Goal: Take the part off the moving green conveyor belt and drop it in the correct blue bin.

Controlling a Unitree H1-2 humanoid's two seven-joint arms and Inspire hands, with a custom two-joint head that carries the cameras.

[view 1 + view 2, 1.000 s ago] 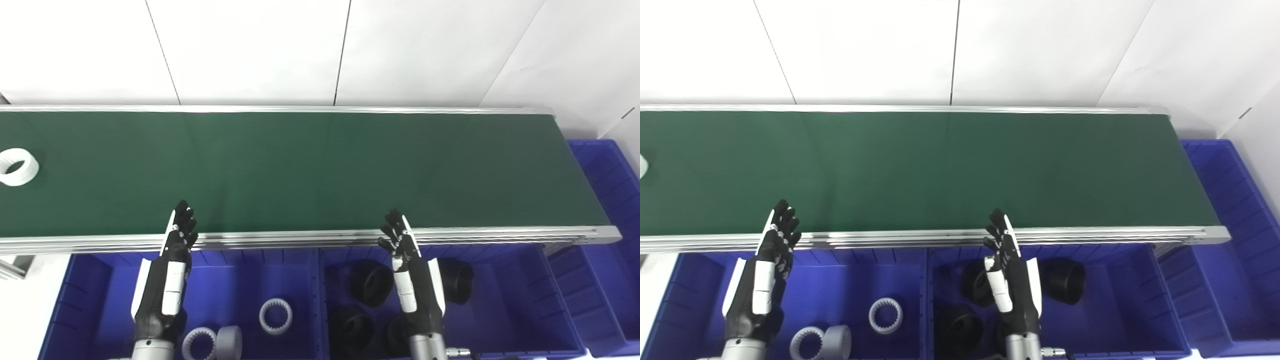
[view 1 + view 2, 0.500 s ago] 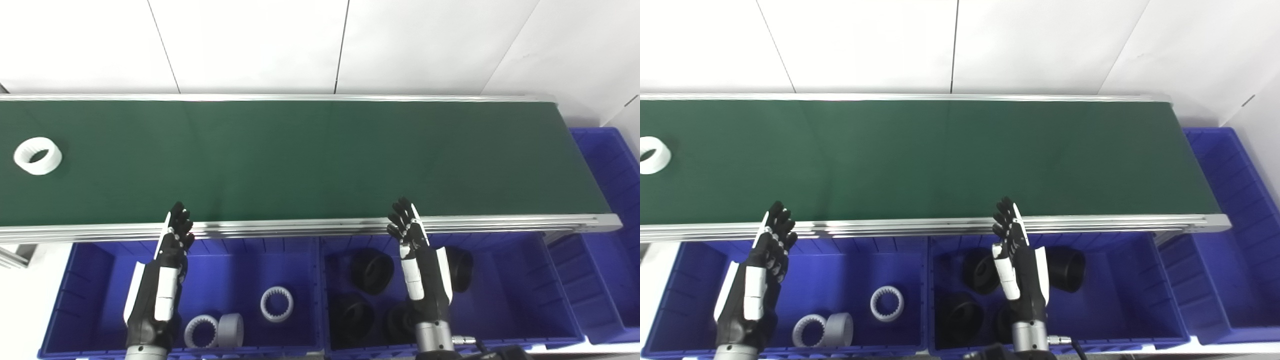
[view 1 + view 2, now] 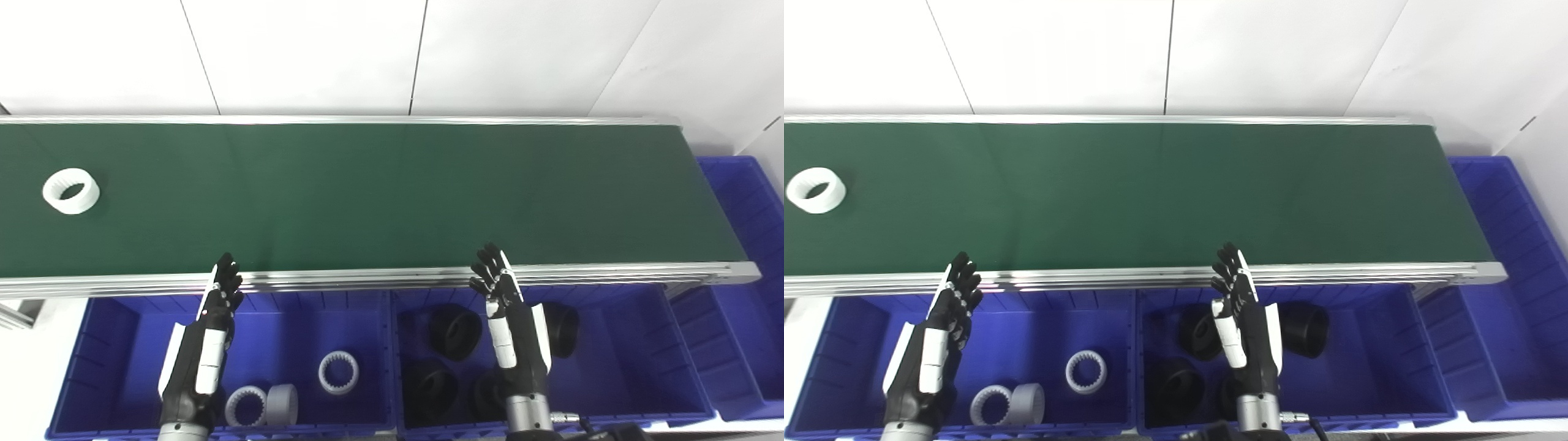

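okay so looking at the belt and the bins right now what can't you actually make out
- Black parts in the right-hand bin: the right hand and its forearm cover some in both views, so no sure count.
- Left bin: the left hand hides part of its floor.
- White ring on the belt: too small to judge its inner teeth.

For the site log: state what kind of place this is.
Probably a factory-style sorting station: a green conveyor belt carries a white ring, and blue bins below hold white rings and black parts apart.
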